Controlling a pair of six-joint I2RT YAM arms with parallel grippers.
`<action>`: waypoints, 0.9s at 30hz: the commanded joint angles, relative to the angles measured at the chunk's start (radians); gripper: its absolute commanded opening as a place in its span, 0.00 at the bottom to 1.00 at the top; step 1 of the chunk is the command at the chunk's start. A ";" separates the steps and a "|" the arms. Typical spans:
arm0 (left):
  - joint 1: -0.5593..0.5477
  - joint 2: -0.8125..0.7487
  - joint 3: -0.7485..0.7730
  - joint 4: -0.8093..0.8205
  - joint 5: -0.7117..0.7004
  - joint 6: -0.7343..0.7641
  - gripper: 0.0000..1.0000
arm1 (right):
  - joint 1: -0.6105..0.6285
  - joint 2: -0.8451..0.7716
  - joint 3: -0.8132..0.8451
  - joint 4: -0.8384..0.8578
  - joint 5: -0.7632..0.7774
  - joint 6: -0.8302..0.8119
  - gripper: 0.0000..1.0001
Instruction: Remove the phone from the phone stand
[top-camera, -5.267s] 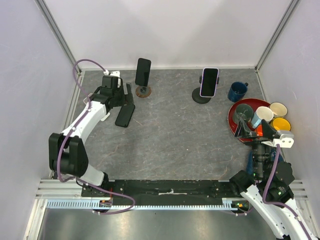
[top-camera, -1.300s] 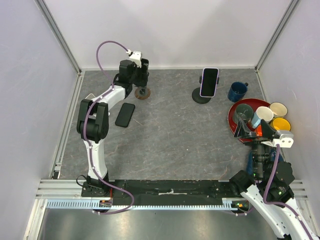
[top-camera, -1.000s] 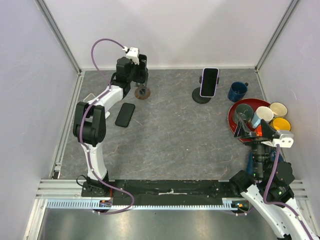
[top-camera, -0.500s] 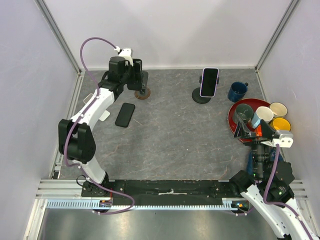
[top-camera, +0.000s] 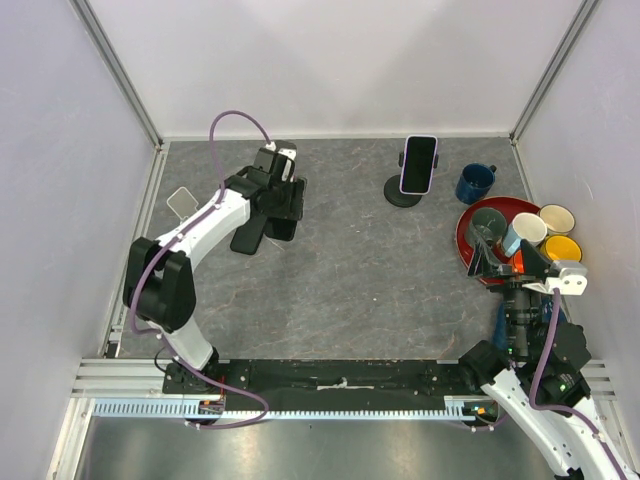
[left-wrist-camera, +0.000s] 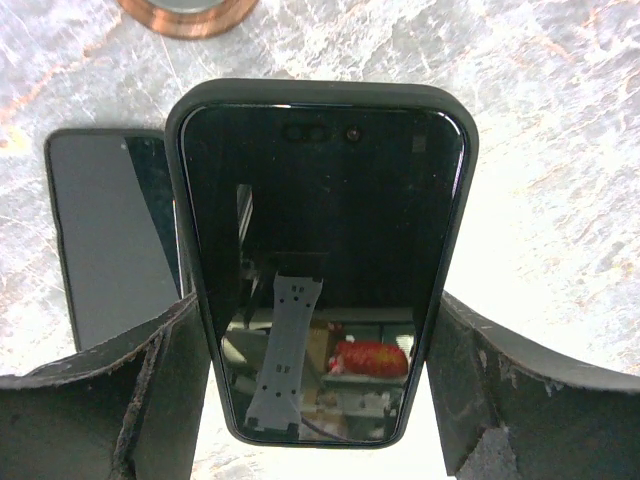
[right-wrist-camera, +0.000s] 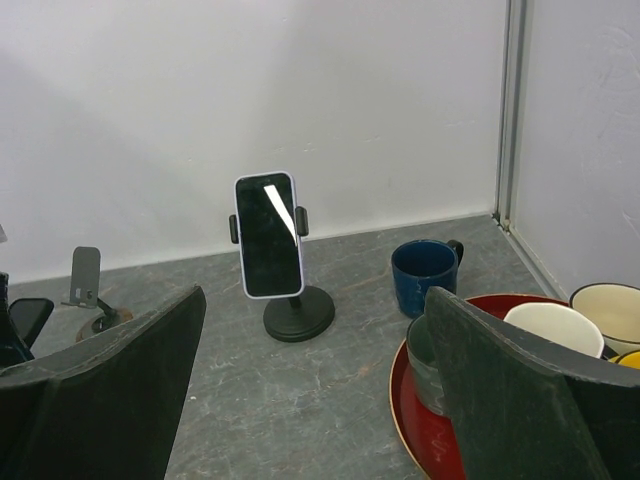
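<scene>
Phone (left-wrist-camera: 320, 260) sits pinched by its long edges in our left gripper (left-wrist-camera: 320, 372), long axis toward twelve o'clock in the wrist view. The stand (left-wrist-camera: 185, 12) stands apart at eleven, and our spread right gripper (right-wrist-camera: 310, 400) is farther away.
</scene>
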 joint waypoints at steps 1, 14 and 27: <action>-0.011 0.028 -0.002 -0.006 -0.031 -0.076 0.43 | 0.006 -0.003 0.032 0.003 -0.006 0.008 0.98; -0.033 0.181 -0.033 -0.005 -0.100 -0.110 0.46 | 0.006 -0.004 0.028 0.009 -0.001 0.005 0.98; -0.036 0.243 -0.042 0.005 -0.150 -0.113 0.50 | 0.006 -0.003 0.023 0.016 0.000 0.004 0.98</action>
